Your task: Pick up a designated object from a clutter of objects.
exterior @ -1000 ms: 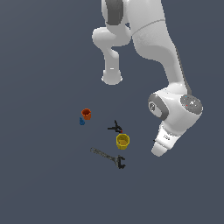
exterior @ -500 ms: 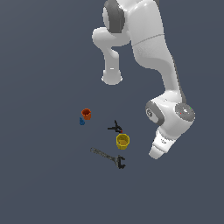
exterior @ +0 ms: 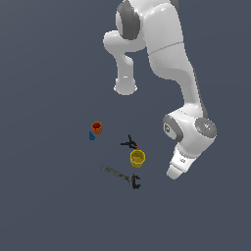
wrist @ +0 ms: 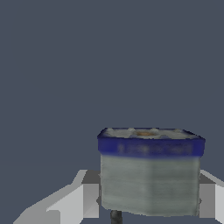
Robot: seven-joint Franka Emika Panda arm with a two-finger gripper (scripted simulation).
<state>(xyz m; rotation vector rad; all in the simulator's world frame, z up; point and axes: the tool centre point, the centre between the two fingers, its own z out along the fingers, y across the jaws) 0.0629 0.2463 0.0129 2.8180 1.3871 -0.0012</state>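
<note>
Wrist view: a small tub (wrist: 150,173) with pale grey walls, a white top and a dark blue rim fills the space between the two light-grey fingers (wrist: 89,194) of the tool (wrist: 148,197). One finger shows on each side of it, right against its walls, so the tool looks clenched on the tub, though the contact faces themselves are hidden behind it. The tub sits upright with its rim level, which suits a side grip on the walls below the lip.

In the exterior view the arm's end (exterior: 179,165) points down over the dark counter (exterior: 49,206), to the exterior view's right of the other items, and the tub cannot be made out there. The rest lie well apart from the arm: a yellow cup (exterior: 138,157) with a black clamp (exterior: 129,143) just beside it, a long grey wrench (exterior: 120,176) below them, and an orange cup (exterior: 97,128) with a small blue bit (exterior: 91,136) nearly touching it further to the exterior view's left. That gap probably leaves room to lift without knocking anything. I judge the grasp made and the lift yet to come.
</note>
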